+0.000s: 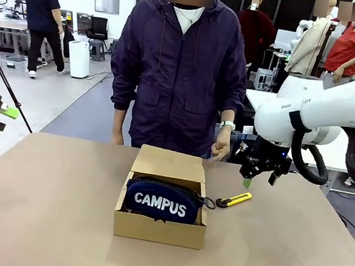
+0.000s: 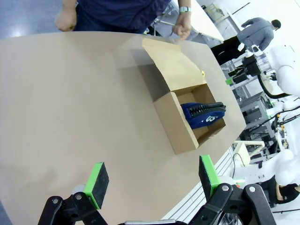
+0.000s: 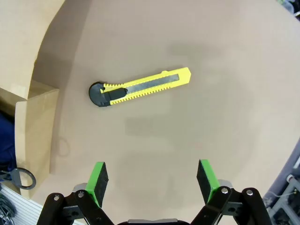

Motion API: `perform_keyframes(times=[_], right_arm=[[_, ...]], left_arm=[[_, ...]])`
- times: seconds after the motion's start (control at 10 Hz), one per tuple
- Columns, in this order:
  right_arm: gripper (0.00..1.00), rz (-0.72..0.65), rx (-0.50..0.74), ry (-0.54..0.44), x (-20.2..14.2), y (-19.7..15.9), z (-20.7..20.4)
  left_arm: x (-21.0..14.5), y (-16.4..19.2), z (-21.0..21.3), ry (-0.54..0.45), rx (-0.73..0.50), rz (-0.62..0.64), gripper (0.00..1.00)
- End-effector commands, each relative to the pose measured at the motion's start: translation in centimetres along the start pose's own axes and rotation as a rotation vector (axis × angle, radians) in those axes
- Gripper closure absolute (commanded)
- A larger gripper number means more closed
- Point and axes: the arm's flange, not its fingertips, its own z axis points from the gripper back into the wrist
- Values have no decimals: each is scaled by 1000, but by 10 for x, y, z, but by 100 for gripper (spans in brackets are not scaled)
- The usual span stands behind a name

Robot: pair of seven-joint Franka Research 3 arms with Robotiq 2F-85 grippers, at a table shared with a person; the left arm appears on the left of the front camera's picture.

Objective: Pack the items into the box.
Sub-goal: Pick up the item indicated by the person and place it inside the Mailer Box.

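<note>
Left gripper parked at far left edge of table, well apart from everything. Jaws wide open, green pads spread, nothing between them.

Box mid-table, flap folded back toward the person. Navy "CAMPUS" pouch already inside, lettering facing robot side; same seen from left wrist, box wall nearest.

Utility knife flat on table just right of box, black end toward box corner, yellow tip angled away to the far right. Not packed yet.

Person's hand loosely closed at far table edge, behind the box, apart from the knife.

Right gripper above table, just beyond and right of the knife. Clearly the nearer arm. Jaws fully spread, empty, touching nothing.

Key relation, right wrist: knife ahead of the pads, offset slightly toward the box side, long axis running nearly along the line from pad to pad, slight tilt. Likely needs about a quarter wrist roll to pinch across the narrow body, then short advance and descent. Risk otherwise: closing end-to-end along the length, knife skidding on the flat table.
</note>
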Motion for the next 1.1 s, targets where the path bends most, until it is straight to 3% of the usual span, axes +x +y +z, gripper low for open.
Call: perform_keyframes(times=[0.0, 0.3, 0.5, 0.6, 0.7, 1.0], right_arm=[[0, -12, 22, -16, -1, -2, 8], [0, -6, 3, -5, 0, -2, 3], [0, 531, 131, -67, 33, -7, -11], [0, 803, 90, -68, 44, -6, -16], [0, 990, 63, -19, 45, 2, -19], [0, 1660, 180, -120, 37, 31, -30]], left_arm=[[0, -1, 3, 7, -4, 9, 0], [0, -1, 3, 7, -4, 9, 0], [0, -1, 3, 7, -4, 9, 0], [0, -1, 3, 7, -4, 9, 0], [0, -1, 3, 7, -4, 9, 0], [0, -1, 3, 7, -4, 9, 0]])
